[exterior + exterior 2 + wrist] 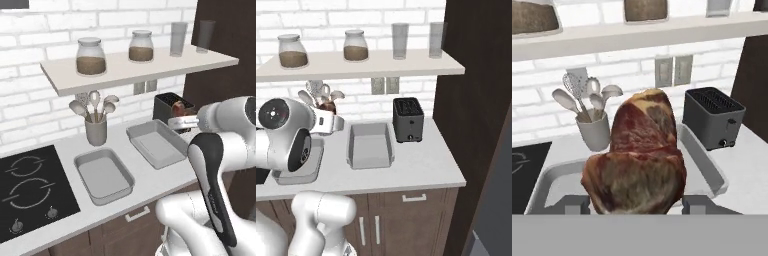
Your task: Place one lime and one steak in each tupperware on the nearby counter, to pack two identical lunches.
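Our gripper (634,204) pinches the steak (639,155), a marbled red-brown slab with pale fatty patches. Its long axis runs straight out from between our fingertips. We hold it in the air above the counter (150,177), the two tupperware trays (104,175) (157,142) beyond.

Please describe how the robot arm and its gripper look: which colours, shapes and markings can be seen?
The arm is built of glossy white rounded segments with black bands and covers at the joints. One joint ends in a round dark cap with a small pale mark. No loose cables are visible. The gripper has a white body and two small dark grey, blocky finger tips.
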Robot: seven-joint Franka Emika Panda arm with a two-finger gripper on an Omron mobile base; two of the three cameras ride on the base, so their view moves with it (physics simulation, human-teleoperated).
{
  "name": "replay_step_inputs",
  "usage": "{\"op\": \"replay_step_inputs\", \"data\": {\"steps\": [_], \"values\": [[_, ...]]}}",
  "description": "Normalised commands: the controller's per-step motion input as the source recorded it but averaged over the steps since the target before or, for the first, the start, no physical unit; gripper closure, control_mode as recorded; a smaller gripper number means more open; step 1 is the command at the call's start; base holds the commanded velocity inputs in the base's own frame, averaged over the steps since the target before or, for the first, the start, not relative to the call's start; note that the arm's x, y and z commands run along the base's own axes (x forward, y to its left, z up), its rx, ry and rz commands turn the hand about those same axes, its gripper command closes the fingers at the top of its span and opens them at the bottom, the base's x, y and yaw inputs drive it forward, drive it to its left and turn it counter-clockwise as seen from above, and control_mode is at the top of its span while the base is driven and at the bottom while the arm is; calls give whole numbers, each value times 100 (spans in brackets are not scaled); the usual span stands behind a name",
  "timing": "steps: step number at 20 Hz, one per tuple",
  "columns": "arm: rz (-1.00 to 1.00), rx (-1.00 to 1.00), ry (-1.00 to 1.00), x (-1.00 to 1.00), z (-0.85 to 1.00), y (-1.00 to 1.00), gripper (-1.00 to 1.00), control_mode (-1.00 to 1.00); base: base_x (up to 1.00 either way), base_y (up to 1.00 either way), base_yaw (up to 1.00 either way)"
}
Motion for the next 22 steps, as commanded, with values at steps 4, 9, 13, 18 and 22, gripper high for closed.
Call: {"op": "replay_step_inputs", "data": {"steps": [4, 9, 13, 18, 22], "values": [[16, 0, 19, 2, -82, -81, 100, -100, 0, 0, 0], [15, 0, 17, 49, -95, -15, 100, -100, 0, 0, 0], [18, 0, 10, 95, -82, 0, 100, -100, 0, 0, 0], [17, 0, 3, 81, -46, 0, 100, -100, 0, 0, 0], [13, 0, 0, 72, -24, -9, 100, -100, 0, 0, 0]]}}
